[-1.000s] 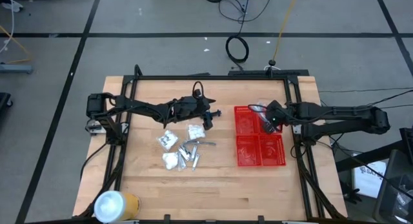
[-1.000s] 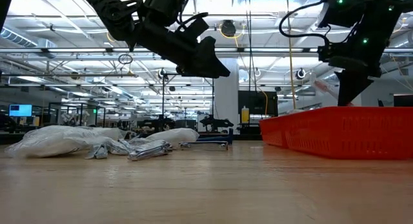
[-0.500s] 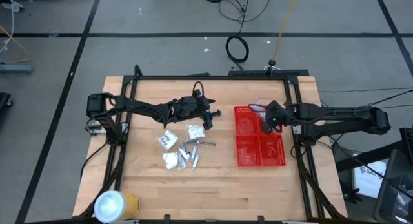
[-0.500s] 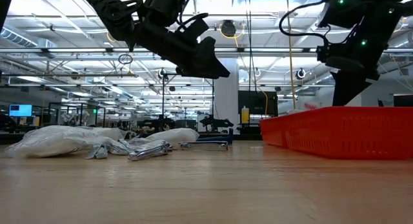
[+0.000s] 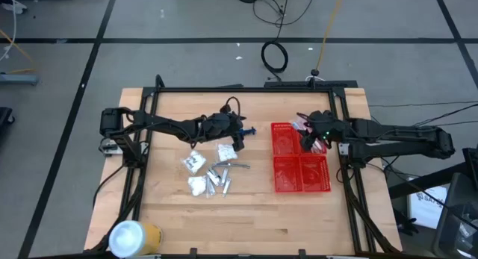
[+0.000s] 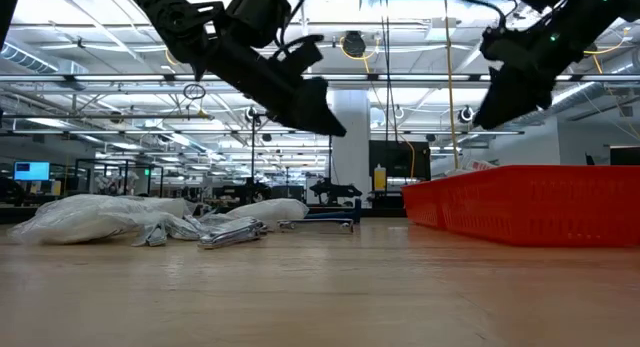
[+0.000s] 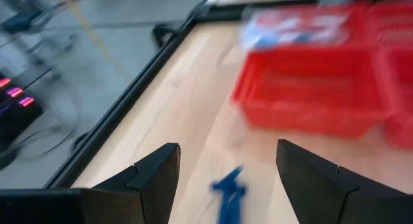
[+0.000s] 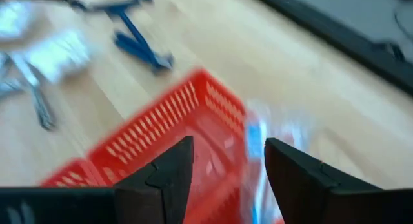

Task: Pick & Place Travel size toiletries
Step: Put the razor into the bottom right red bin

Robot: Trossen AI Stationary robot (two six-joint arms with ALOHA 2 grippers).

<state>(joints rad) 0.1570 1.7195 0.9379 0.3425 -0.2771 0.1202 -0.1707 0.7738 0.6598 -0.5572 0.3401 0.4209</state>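
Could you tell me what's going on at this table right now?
Two robot arms are sorting travel-size toiletries into a red basket. The right hand hovers open over the basket's far compartments, where a clear packet with something blue inside sits at the rim. The left hand hangs open above a blue razor. White packets and silver tubes lie on the table.

You see a light wooden table with a black frame. At its middle lie white packets, silver tubes and a blue razor. A red basket sits right of centre; a white-and-yellow roll lies lower left.
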